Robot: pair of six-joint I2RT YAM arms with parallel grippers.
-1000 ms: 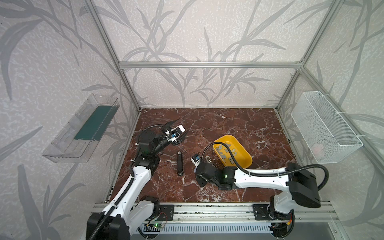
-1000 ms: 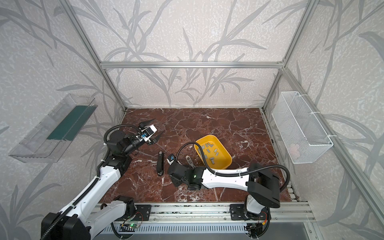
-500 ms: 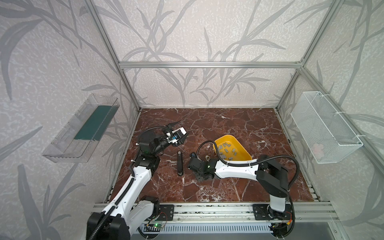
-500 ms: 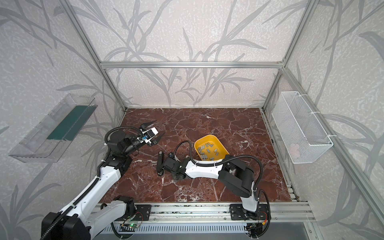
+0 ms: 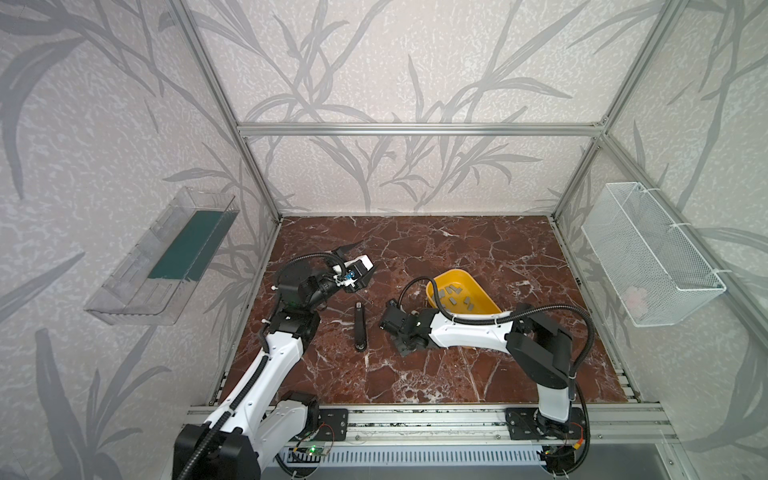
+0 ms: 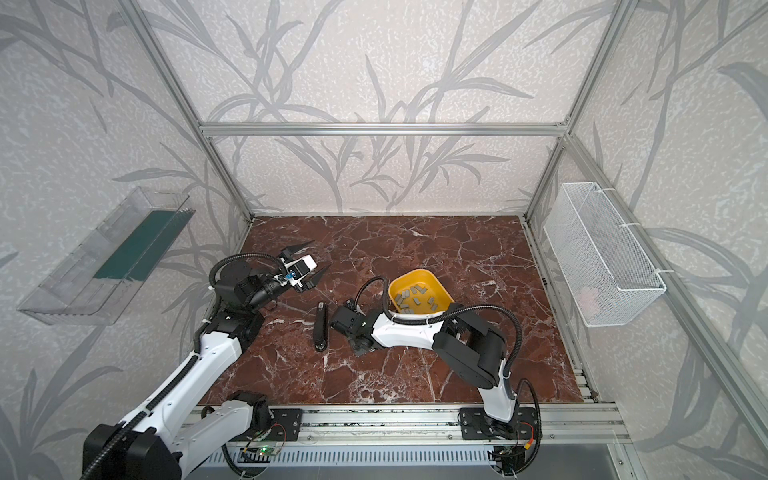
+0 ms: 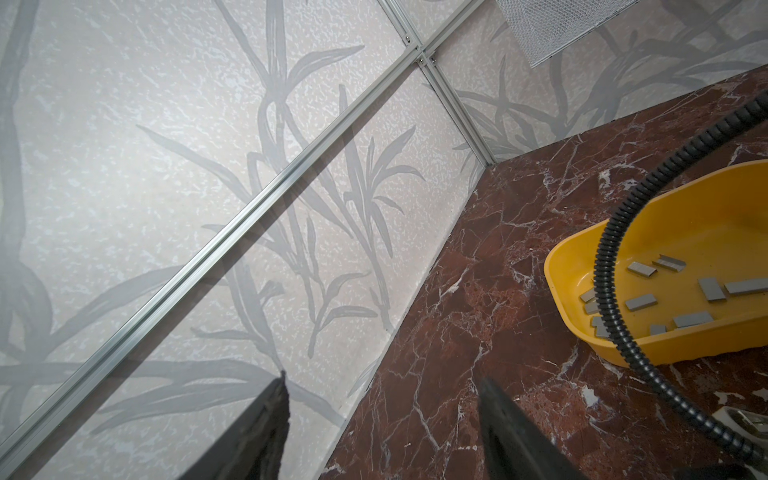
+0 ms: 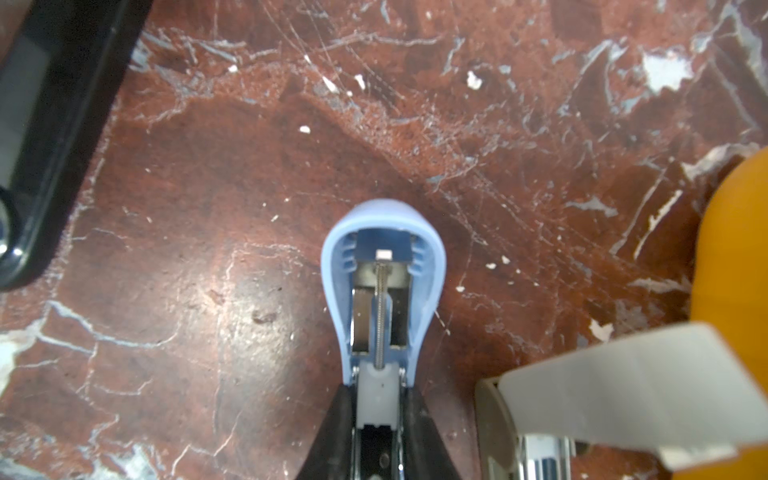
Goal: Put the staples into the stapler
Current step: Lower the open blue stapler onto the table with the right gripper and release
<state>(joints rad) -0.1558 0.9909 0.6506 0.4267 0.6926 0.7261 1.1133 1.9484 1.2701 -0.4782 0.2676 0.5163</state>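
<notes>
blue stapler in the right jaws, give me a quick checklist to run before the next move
1. Right jaws shut on the blue stapler: ok.
2. Stapler opened, spring rod and inner channel exposed: ok.
3. Channel free of old staples: cannot tell.
4. Left jaws open and empty, above the table: ok.
5. Staples lying loose in the yellow tray: ok.
6. Clear path into the tray: not ok, the right arm's black cable crosses over it in the left wrist view.
</notes>
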